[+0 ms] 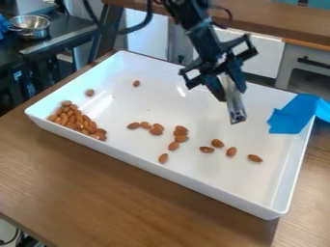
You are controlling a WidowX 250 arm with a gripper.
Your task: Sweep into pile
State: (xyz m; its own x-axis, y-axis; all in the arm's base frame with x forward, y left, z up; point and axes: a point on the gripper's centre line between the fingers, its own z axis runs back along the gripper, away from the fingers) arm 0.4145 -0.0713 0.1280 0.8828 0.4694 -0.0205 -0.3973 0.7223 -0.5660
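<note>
Silvery tool [236,108] is being gripped by pincer [226,86] over tray's [161,171] R side; loose almonds [181,138] are being held in tray, mostly nearer & L, w/ pile [79,124] farther L, so leftward sweep is prob. being called for.

Brown oval nuts [67,115] are lying in the tray [193,180]: many heaped near its left corner, others scattered apart.

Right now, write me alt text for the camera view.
A black robot gripper holds a shiny tool over a white tray of almonds. One heap of almonds sits near the left corner; others lie scattered. Blue material hangs over the right rim.
</note>
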